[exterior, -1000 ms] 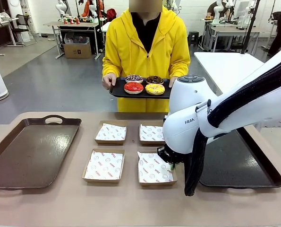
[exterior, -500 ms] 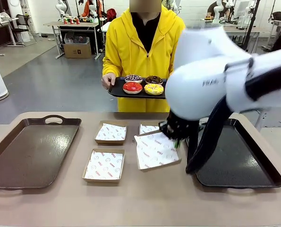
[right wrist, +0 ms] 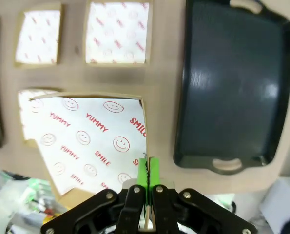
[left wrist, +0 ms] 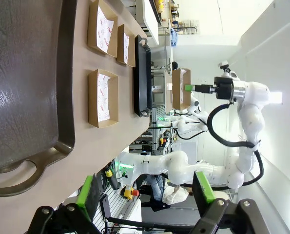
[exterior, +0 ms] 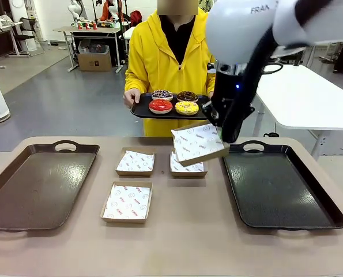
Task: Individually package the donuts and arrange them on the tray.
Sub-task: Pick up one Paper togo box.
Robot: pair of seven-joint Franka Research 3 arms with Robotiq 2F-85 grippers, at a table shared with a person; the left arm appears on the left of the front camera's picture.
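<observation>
up close, right pincer (right wrist: 147,166) clamps a lifted box (right wrist: 86,141), left pincer (left wrist: 145,190) gapes; frontally, donuts (exterior: 173,101) fill a tray (exterior: 138,111).

You are looking at a table top (exterior: 177,248) that is appearing beige, matt and smooth. The lifted box (exterior: 210,155) is showing plain brown cardboard, and its paper lining (exterior: 197,141) is looking white, printed and matt. The dark tray (exterior: 281,190) is shining like smooth plastic, while the brown tray (exterior: 38,184) is carrying a faint grain with a soft sheen. The red donut (exterior: 160,105) is gleaming with glossy glaze. The person's hoodie (exterior: 154,57) is looking like soft yellow cloth. The arm shell (exterior: 240,23) is gleaming white and glossy.
</observation>
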